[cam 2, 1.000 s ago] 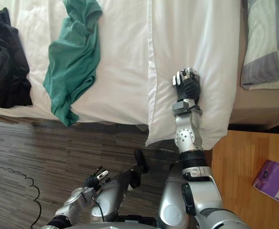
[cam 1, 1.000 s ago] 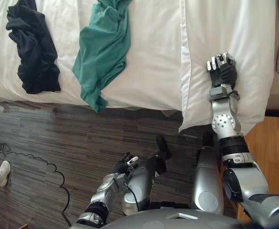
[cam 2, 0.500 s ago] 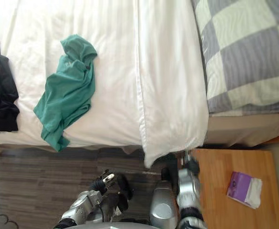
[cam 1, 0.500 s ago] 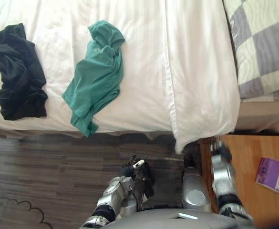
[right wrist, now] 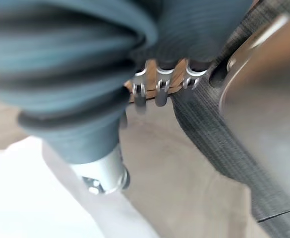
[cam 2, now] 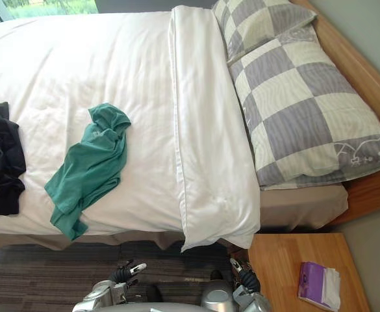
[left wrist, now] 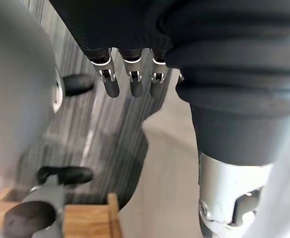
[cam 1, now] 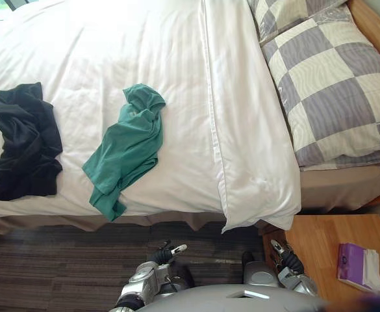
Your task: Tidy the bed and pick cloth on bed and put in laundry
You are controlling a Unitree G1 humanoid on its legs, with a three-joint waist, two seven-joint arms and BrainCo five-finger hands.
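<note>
A crumpled green cloth [cam 1: 128, 148] lies on the white duvet [cam 1: 112, 58] near the bed's front edge. To its left, a black cloth [cam 1: 23, 151] lies bunched on the same duvet. My left hand [cam 1: 166, 253] hangs low in front of the bed, over the dark floor; its fingers [left wrist: 130, 75] are straight and hold nothing. Down by the nightstand's corner is my right hand [cam 1: 287, 260], with its fingers [right wrist: 157, 88] straight and empty. Both hands are well short of the cloths.
Grey and cream checked pillows [cam 1: 332, 97] lie at the head of the bed on the right. The folded duvet end [cam 1: 251, 169] hangs over the front edge. A wooden nightstand [cam 1: 319, 244] at the lower right carries a purple tissue pack [cam 1: 357, 266].
My right hand has left the folded duvet end, uncurled and dropped beside the nightstand. The camera has tipped up, so more of the bed and the pillows show.
</note>
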